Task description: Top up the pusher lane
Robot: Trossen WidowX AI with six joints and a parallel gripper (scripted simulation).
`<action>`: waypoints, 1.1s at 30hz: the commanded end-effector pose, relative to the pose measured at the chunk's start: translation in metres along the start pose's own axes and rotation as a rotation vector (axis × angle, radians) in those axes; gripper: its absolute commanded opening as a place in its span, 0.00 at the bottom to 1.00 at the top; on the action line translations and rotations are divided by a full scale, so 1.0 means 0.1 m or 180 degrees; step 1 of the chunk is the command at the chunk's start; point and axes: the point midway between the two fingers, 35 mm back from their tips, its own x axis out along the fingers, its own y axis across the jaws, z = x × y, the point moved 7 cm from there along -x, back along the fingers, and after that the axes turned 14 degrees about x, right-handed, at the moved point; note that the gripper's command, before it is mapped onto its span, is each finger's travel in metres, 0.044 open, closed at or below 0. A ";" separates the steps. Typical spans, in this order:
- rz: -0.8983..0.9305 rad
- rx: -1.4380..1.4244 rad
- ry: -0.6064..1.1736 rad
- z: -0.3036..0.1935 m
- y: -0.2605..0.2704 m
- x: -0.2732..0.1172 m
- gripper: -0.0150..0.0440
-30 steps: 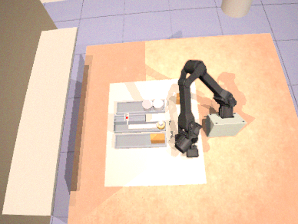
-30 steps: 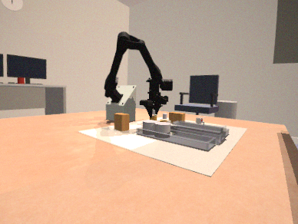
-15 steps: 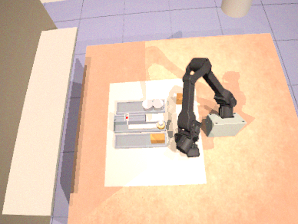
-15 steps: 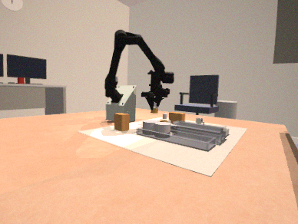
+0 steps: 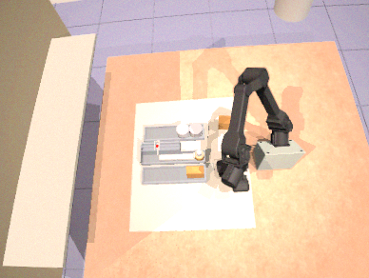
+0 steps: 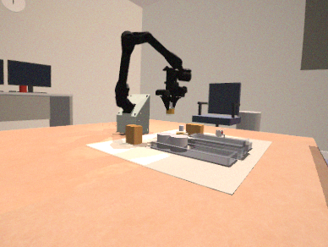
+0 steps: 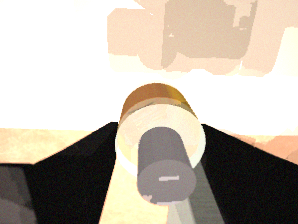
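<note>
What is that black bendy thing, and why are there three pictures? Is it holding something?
The black bendy thing is a robot arm bolted to a grey block. Three cameras watch it: one from above, one from the side, one sitting on its wrist. At the arm's end is a gripper, like two fingers, and it is squeezing a little jar with a grey lid, lifted up in the air. Below, on a white mat, sits a grey rack with lanes holding more jars and small orange boxes.

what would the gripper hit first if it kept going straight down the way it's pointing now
Holding the jar aloft, the gripper points down. Straight below seems to be the white mat near the lanes' front ends; depth is unclear.
</note>
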 end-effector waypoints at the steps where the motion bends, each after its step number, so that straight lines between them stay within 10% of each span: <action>1: 0.0059 0.0018 -0.0008 0.19 -0.07 -0.01 0.25; 33: -0.0024 0.0072 -0.0034 1.26 -0.94 0.48 0.25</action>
